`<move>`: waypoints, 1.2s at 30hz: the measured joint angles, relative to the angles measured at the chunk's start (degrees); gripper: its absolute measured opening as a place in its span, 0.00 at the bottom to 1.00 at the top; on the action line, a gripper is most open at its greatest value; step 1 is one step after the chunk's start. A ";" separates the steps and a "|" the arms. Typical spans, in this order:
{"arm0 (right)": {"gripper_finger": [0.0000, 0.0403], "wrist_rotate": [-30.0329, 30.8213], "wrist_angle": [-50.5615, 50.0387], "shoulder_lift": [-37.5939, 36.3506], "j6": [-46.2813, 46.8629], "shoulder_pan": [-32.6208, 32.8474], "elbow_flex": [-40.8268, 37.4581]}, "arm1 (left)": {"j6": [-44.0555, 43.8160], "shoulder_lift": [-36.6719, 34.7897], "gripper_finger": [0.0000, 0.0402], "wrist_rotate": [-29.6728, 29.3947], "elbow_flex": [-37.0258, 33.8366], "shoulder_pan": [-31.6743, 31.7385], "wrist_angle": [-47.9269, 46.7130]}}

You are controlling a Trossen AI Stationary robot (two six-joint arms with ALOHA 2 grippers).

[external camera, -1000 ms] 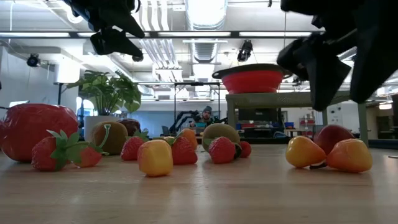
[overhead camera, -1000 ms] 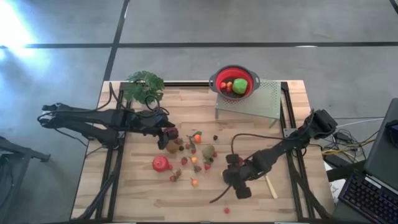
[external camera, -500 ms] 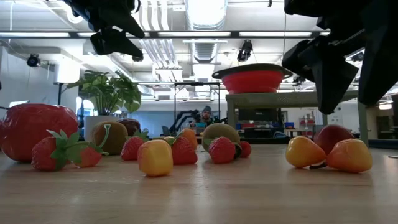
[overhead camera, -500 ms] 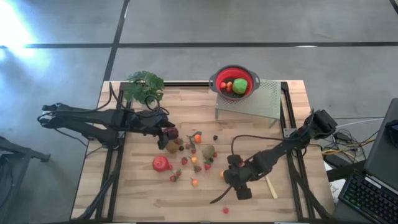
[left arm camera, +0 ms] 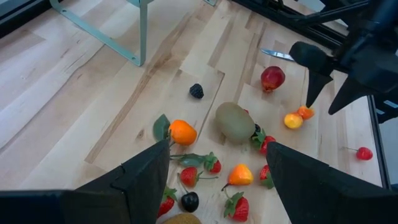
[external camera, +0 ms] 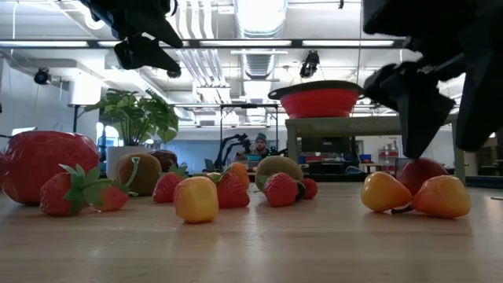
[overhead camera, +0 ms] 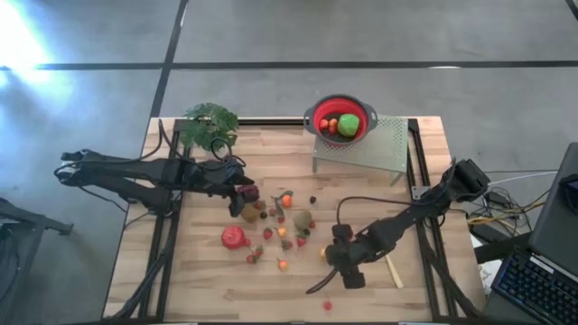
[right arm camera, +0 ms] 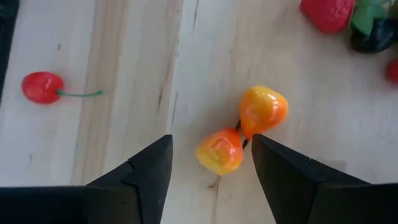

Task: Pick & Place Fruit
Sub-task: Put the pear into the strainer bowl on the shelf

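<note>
Right gripper (right arm camera: 210,180) hovers with fingers spread, empty, directly above a pair of small orange-yellow fruits (right arm camera: 242,130) joined at a dark stem; the pair sits just ahead of and between the fingertips, not yet touched. A loose cherry (right arm camera: 42,87) lies well off to one side of it. In the high view the right gripper (overhead camera: 346,268) sits past the near-right edge of the fruit scatter (overhead camera: 275,221), with the pale-handled knife (overhead camera: 394,271) just beside it.

Left gripper (left arm camera: 217,180) also stands spread and empty, hanging over the far-left side of the scatter; a kiwi (left arm camera: 235,122), an orange with a leaf (left arm camera: 181,132) and several strawberries lie ahead of its fingers. It looks like it is waiting.

Step in hand, as judged: approach for a pick on the orange pair. Red colander (overhead camera: 340,117) on the perforated metal stand (overhead camera: 379,144) already holds a green fruit and some small ones, so most of the job remains.

Next move calls for a straight descent, jaws centred on one fruit or the stem joint, then a close. The pieces are small and round, so an off-centre pinch would likely squirt them out.
</note>
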 joint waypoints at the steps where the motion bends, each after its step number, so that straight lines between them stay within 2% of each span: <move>1: 0.54 0.02 1.01 0.02 0.16 0.00 -0.72 | 0.00 0.00 0.68 0.02 0.00 0.00 0.00; 5: 0.55 0.63 4.93 0.02 1.37 0.00 -3.22 | 0.00 0.00 0.68 0.01 0.00 0.00 0.00; 10: 0.53 4.69 5.98 0.02 3.73 0.00 -5.64 | 0.00 0.00 0.68 0.02 0.00 0.00 0.00; 21: 0.47 5.14 13.56 0.04 4.70 0.00 -10.85 | 0.00 0.00 0.68 0.00 0.00 0.00 0.02; 27: 0.40 5.28 13.66 0.04 4.44 0.00 -10.91 | 0.00 0.00 0.68 0.02 0.00 0.01 0.02; 36: 0.23 4.39 13.02 -0.17 3.58 -0.01 -10.91 | 0.00 0.00 0.68 0.00 0.00 0.02 0.02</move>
